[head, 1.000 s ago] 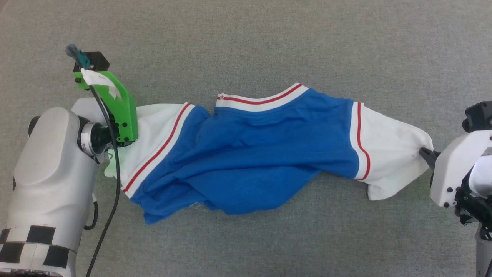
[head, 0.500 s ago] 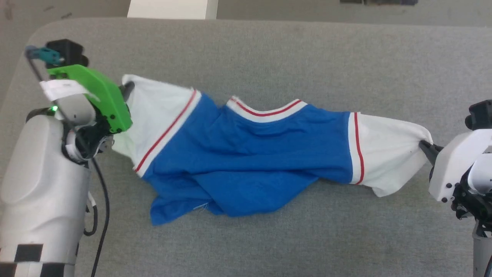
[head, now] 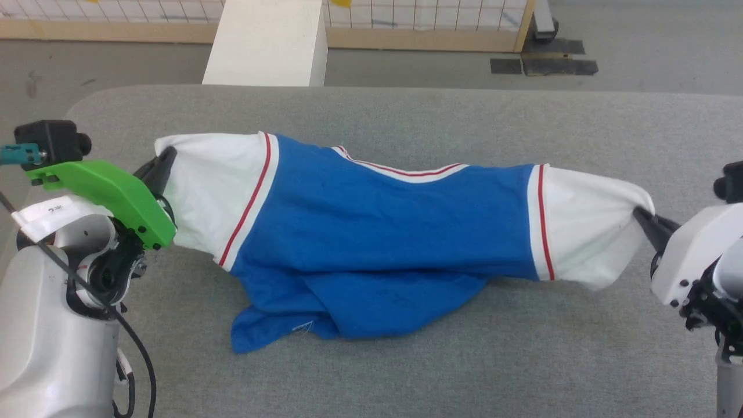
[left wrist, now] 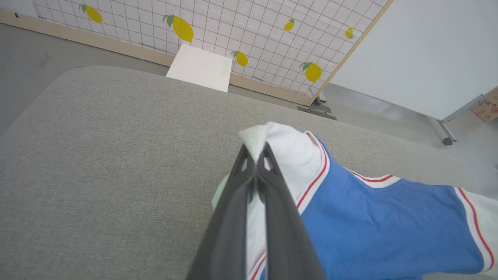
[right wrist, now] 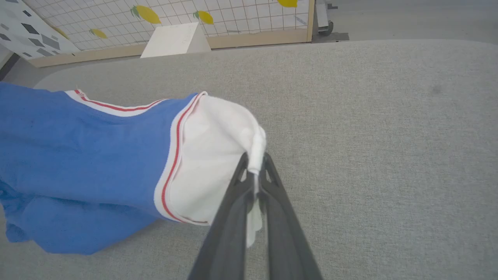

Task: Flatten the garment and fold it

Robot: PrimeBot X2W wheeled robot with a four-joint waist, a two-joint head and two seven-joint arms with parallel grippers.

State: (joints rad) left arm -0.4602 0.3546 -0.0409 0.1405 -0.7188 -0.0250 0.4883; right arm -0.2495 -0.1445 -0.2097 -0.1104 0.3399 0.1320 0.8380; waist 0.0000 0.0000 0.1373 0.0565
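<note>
The garment (head: 383, 232), a bright blue T-shirt with white sleeves and red-striped trim, hangs stretched between my two grippers above the grey padded table (head: 406, 360). Its blue body sags and bunches onto the table at the lower left. My left gripper (head: 165, 159) is shut on the white left sleeve (left wrist: 288, 155), and the left wrist view shows cloth pinched between its closed fingers (left wrist: 268, 182). My right gripper (head: 641, 216) is shut on the white right sleeve (right wrist: 210, 163), the cloth squeezed between its fingers (right wrist: 272, 186). The chest lettering is hidden.
A white block (head: 267, 40) stands past the table's far edge, before a low tiled wall panel with lemon prints (left wrist: 241, 27) on a wooden base. Grey floor lies beyond the table. The table's rounded far left corner (head: 81, 104) is near my left arm.
The head view has tilted up, bringing the table's far edge and the wall into sight. My left gripper has lifted its sleeve, and the shirt now hangs tauter between both grippers.
</note>
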